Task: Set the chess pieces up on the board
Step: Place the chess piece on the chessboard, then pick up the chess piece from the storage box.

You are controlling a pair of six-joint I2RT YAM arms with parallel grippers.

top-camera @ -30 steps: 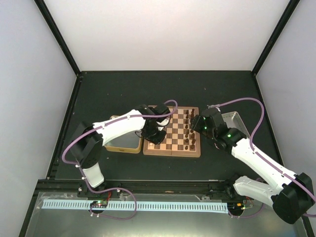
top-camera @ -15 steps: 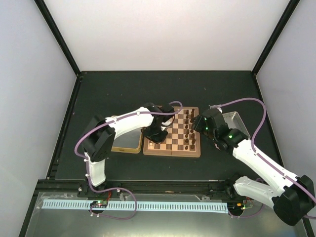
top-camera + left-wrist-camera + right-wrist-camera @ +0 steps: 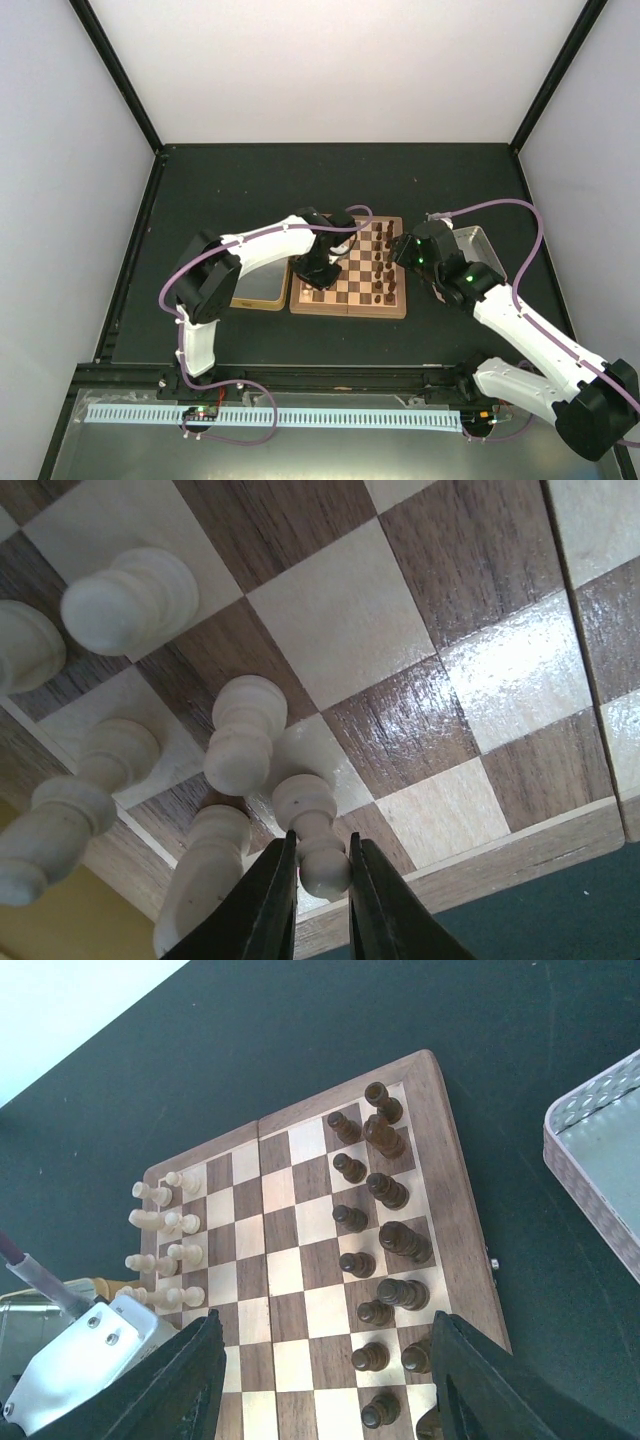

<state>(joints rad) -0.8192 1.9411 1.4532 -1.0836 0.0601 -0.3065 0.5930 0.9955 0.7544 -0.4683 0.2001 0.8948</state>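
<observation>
The board lies mid-table with dark chess pieces in two columns on its right side and pale ones along its left. My left gripper is low at the board's left near corner. It is just opening around the round head of a pale pawn that stands upright on a light square near the border. Other pale pieces crowd close to its left. My right gripper hovers open above the board's right half, nothing between its fingers.
A gold-tan tin sits against the board's left edge, under my left arm. A silver-grey tray lies just right of the board, beside my right wrist. Dark table lies beyond the board's border.
My left arm's elbow has swung right while its gripper stayed at the board's left edge, settling lower with the pawn. The right arm has drawn back slightly to the right.
</observation>
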